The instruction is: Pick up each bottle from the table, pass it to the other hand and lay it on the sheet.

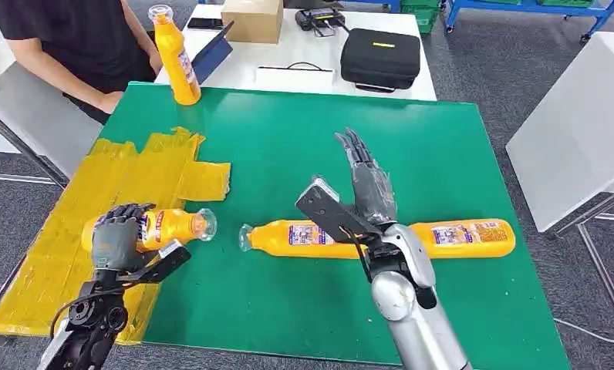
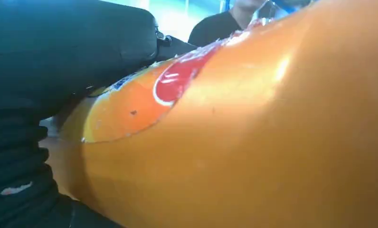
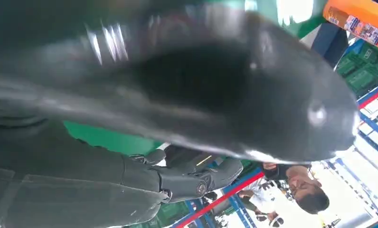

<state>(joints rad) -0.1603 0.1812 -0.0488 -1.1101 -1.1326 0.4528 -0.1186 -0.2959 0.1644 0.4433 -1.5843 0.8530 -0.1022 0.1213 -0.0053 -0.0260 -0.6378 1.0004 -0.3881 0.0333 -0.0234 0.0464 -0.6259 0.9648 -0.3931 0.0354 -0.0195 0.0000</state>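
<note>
Head view showed the left hand wrapped over the base end of a small orange bottle, which was held on its side just above the yellow sheet, its clear cap pointing toward the middle of the desk. The left wrist view had the same glossy orange plastic pressed against the dark fingers, a red patch showing on its label. The right hand stood over the green mat with straight fingers spread apart, holding nothing, its silver forearm crossing two orange bottles that lay end to end on the mat. 1 more orange bottle stood upright at the far edge, beside a person's hand.
</note>
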